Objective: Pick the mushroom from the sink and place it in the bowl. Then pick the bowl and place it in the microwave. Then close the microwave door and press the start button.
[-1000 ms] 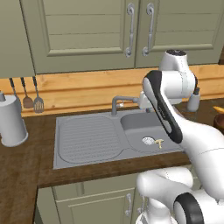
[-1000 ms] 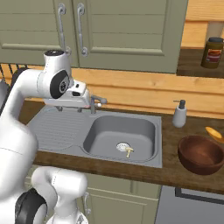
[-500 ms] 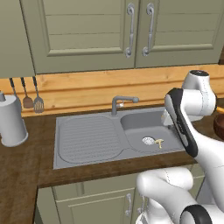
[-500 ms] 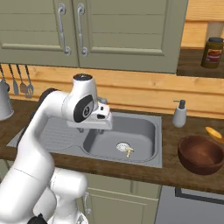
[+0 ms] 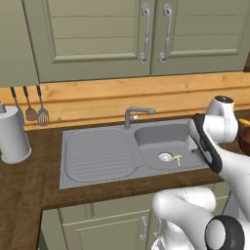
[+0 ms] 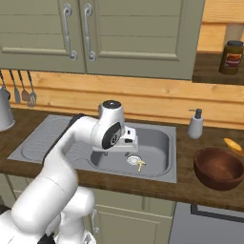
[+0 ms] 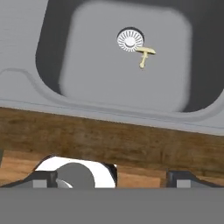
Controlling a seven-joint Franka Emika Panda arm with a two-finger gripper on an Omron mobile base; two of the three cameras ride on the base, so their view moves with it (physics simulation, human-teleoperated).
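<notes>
arm swung rightward, hand now over the sink (image 6: 157, 138) basin

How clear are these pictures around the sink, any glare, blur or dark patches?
Left base view: flat even light, sharp, the mushroom tiny beside the drain. Right base view: no glare, and the arm hides part of the sink. Hand view: softer, slightly blurred, the basin's left wall in dark shade.

open basin of sink (image 7: 52, 70), drain (image 7: 130, 40) just beside mushroom (image 7: 145, 55)
</notes>
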